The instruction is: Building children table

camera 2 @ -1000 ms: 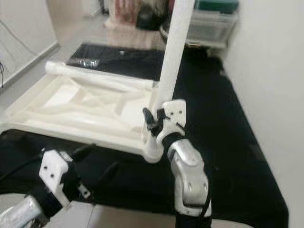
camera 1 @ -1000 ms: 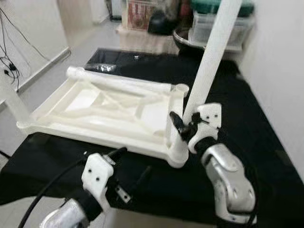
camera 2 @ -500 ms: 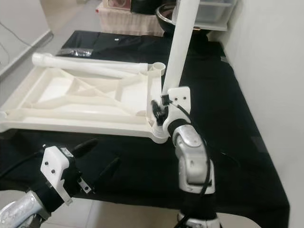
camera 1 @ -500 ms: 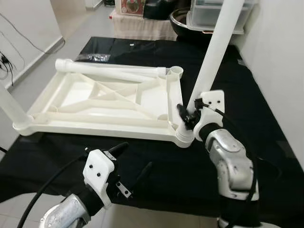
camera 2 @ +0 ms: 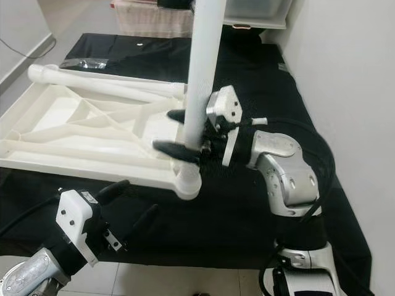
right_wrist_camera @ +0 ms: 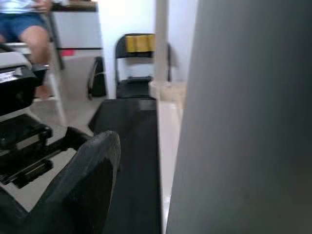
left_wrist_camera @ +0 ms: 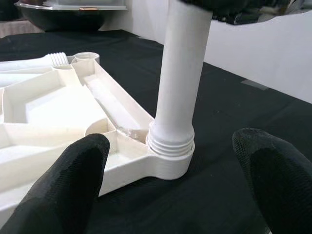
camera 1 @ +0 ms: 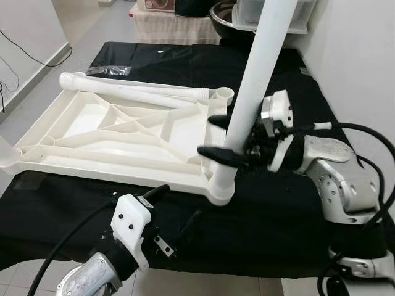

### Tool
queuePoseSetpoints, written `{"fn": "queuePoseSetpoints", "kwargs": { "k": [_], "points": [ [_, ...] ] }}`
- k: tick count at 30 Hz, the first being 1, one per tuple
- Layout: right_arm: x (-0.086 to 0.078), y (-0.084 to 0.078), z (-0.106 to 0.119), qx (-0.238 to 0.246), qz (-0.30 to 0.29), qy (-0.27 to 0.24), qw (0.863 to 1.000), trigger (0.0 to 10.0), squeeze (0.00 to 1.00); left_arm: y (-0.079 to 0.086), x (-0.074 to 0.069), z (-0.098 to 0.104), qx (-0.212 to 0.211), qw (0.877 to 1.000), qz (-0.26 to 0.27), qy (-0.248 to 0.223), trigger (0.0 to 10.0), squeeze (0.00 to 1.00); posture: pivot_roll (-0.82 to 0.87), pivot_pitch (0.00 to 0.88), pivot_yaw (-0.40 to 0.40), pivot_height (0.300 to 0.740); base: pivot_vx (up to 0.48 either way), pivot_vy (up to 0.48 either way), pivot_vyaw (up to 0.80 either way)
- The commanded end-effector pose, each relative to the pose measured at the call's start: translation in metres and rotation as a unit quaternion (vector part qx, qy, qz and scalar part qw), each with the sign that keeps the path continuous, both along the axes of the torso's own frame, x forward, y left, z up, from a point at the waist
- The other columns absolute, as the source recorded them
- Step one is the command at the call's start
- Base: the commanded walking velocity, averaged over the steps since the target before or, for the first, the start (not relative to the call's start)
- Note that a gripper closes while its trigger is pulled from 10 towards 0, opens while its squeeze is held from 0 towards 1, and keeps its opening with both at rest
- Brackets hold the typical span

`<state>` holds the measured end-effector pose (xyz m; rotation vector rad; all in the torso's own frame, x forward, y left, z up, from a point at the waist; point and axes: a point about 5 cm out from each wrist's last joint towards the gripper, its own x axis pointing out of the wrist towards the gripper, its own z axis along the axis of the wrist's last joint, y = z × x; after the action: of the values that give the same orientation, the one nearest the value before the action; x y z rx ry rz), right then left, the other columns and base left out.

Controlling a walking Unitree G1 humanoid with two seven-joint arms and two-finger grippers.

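The white table top (camera 1: 117, 132) lies upside down on the black cloth. One white leg (camera 1: 250, 92) stands in its near right corner socket (camera 1: 220, 185). My right gripper (camera 1: 205, 134) reaches across this leg from the right, a little above the socket. Its fingers are open, one on each side of the leg; the right wrist view shows a gap beside the leg (right_wrist_camera: 243, 117). My left gripper (camera 1: 176, 206) hovers open at the table's front edge, facing the leg's base (left_wrist_camera: 170, 146). A second leg (camera 1: 136, 92) lies along the far rim.
The far right corner socket (camera 1: 225, 94) stands empty. Another upright leg (camera 1: 6, 154) is at the left corner. A plastic bag (camera 1: 114, 71) lies on the far cloth. Bins and a bowl (camera 1: 228, 12) stand behind. A wall is close on the right. A person's legs (right_wrist_camera: 29, 29) show in the right wrist view.
The camera has shifted. My right gripper has left its hold low on the leg, turned, and now reaches across it higher up with its fingers spread. My left gripper has barely moved.
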<state>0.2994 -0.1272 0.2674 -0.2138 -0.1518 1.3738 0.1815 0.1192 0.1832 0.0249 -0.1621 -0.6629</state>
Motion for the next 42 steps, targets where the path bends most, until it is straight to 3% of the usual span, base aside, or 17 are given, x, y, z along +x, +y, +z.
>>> {"fn": "queuePoseSetpoints", "kwargs": {
  "k": [1,4,5,6,7,8,9,20,25,26,28,29,31,32,33,34,42],
  "points": [
    [-0.001,0.005,-0.004,-0.006,0.028,0.003,1.000,10.0,0.00,0.000,-0.002,-0.002,0.001,1.000,0.000,0.009,10.0,0.00,0.14,0.190,-0.061,0.740,0.000,0.000,0.00],
    [-0.001,0.009,-0.012,-0.022,0.054,0.017,0.998,10.0,0.00,0.000,-0.002,-0.002,0.001,1.000,-0.001,0.010,10.0,0.00,0.15,0.192,-0.062,0.740,0.000,0.000,0.00],
    [-0.001,0.011,-0.018,-0.025,0.060,0.027,0.997,7.5,0.00,0.001,-0.002,-0.002,0.001,1.000,0.000,0.010,10.0,0.00,0.15,0.192,-0.062,0.740,0.000,0.000,0.00],
    [-0.001,0.011,-0.018,-0.025,0.060,0.027,0.997,7.5,0.00,0.001,-0.002,-0.002,0.001,1.000,0.000,0.010,10.0,0.00,0.15,0.192,-0.062,0.740,0.000,0.000,0.00],
    [0.001,0.012,-0.027,-0.033,0.058,0.038,0.997,2.9,0.00,0.001,-0.002,-0.002,0.002,1.000,0.001,0.009,10.0,0.00,0.15,0.193,-0.063,0.740,0.000,0.000,0.00],
    [0.002,0.013,-0.031,-0.037,0.052,0.041,0.997,2.9,0.00,0.001,-0.002,-0.002,0.002,1.000,0.001,0.009,10.0,0.00,0.15,0.193,-0.063,0.740,0.000,0.000,0.00],
    [0.003,0.012,-0.037,-0.044,0.046,0.045,0.997,0.0,0.00,0.001,-0.002,-0.002,0.002,1.000,0.001,0.009,10.0,0.00,0.15,0.194,-0.061,0.740,0.000,0.000,0.00],
    [0.004,-0.003,-0.062,-0.043,-0.048,0.083,0.994,0.0,0.00,0.000,-0.002,-0.002,-0.001,1.000,-0.002,0.010,10.0,0.00,0.13,0.194,-0.059,0.740,0.000,0.000,0.00],
    [-0.001,-0.014,-0.081,-0.040,-0.160,0.122,0.979,0.0,0.00,0.000,-0.001,-0.003,-0.002,1.000,-0.002,0.010,10.0,0.00,0.12,0.188,-0.059,0.740,0.000,0.000,0.00],
    [-0.003,-0.016,-0.086,-0.041,-0.190,0.134,0.972,0.0,0.00,0.000,-0.002,-0.003,-0.002,1.000,-0.002,0.010,10.0,0.00,0.11,0.186,-0.056,0.740,0.000,0.000,0.00],
    [-0.001,-0.034,-0.102,-0.064,-0.363,0.156,0.916,0.0,0.00,0.001,-0.001,-0.003,-0.004,1.000,-0.003,0.011,10.0,0.00,0.11,0.185,-0.056,0.740,0.000,0.000,0.00],
    [-0.001,-0.034,-0.102,-0.064,-0.363,0.156,0.916,0.0,0.00,0.001,-0.001,-0.003,-0.004,1.000,-0.003,0.011,10.0,0.00,0.11,0.185,-0.056,0.740,0.000,0.000,0.00],
    [-0.005,-0.075,-0.105,-0.060,-0.597,0.117,0.791,0.0,0.00,0.001,-0.001,-0.003,-0.004,1.000,-0.003,0.012,10.0,0.00,0.10,0.182,-0.055,0.740,0.000,0.000,0.00],
    [-0.005,-0.075,-0.105,-0.060,-0.597,0.117,0.791,0.0,0.00,0.001,-0.001,-0.003,-0.004,1.000,-0.003,0.012,10.0,0.00,0.10,0.182,-0.055,0.740,0.000,0.000,0.00],
    [-0.014,-0.083,-0.105,-0.054,-0.636,0.105,0.763,0.0,0.00,0.001,-0.001,-0.003,-0.005,1.000,-0.004,0.013,10.0,0.00,0.10,0.179,-0.058,0.740,0.000,0.000,0.00],
    [-0.021,-0.083,-0.102,-0.047,-0.649,0.090,0.754,0.0,0.00,0.000,-0.001,-0.004,-0.005,1.000,-0.006,0.013,10.0,0.00,0.10,0.176,-0.058,0.740,0.000,0.000,0.00],
    [-0.021,-0.053,-0.086,-0.012,-0.632,0.073,0.772,0.0,0.00,-0.001,0.000,-0.003,-0.009,1.000,-0.006,0.012,10.0,0.00,0.10,0.174,-0.059,0.740,0.000,0.000,0.00]
  ]
}}
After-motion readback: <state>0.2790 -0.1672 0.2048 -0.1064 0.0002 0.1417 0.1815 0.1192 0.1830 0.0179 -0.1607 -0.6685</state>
